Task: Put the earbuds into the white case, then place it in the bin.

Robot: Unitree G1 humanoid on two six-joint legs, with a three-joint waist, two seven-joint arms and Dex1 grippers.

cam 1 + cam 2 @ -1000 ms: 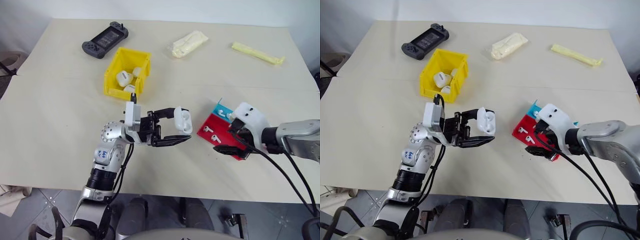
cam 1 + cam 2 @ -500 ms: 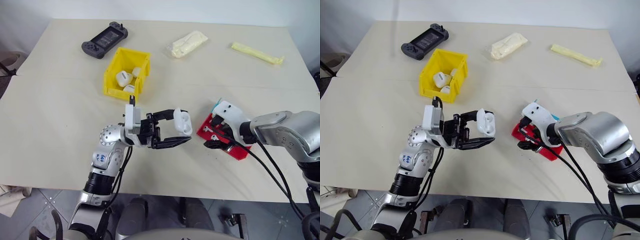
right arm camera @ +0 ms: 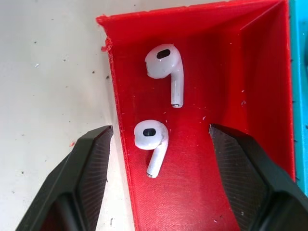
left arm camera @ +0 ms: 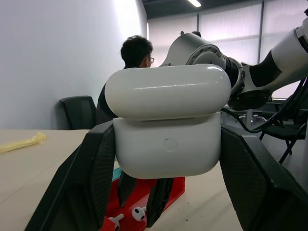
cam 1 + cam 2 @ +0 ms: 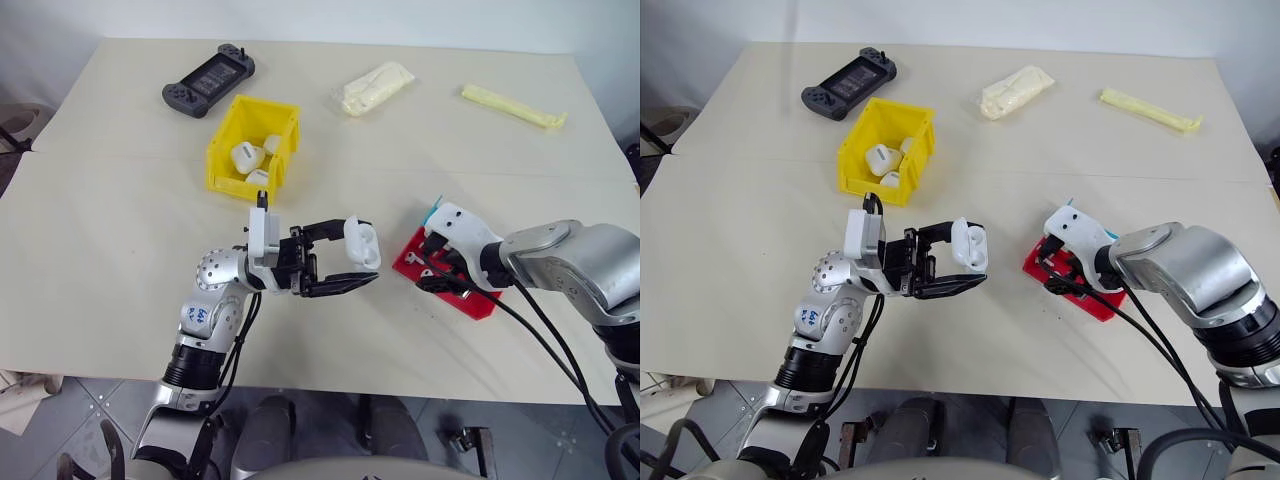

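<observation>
I am on the first step: picking an earbud out of the tray so it can go into the case. My left claw [image 5: 352, 265], at the centre of the head view, is clenched on the white case [image 5: 363, 243] and holds it above the bench [image 5: 120, 200]. The case's lid looks raised; in the left wrist view it sits above the body with a seam between them, though I cannot tell how far it is open.

My right claw [image 3: 159, 144], at the right of centre in the head view, hangs over the red part of the tray [image 3: 260, 72] with nothing in it. Its fingers [image 3: 91, 168] stand apart, one outside the tray's wall, the other inside, with the nearer earbud between them.

The two earbuds [image 3: 151, 139] lie flat on the red floor, near each other but not touching. In the right wrist view each has its bulb toward the top of the frame and its stem running downward, so the long axes lie roughly parallel, the lower one slanting a little down and left.

The next move, as I judge it, calls for lowering over the lower earbud and pinching across its bulb, then carrying it to the case. The tray wall between my fingers could block the pinch. The yellow bin [image 5: 228, 150], at upper left of centre, waits with white cases already inside.
</observation>
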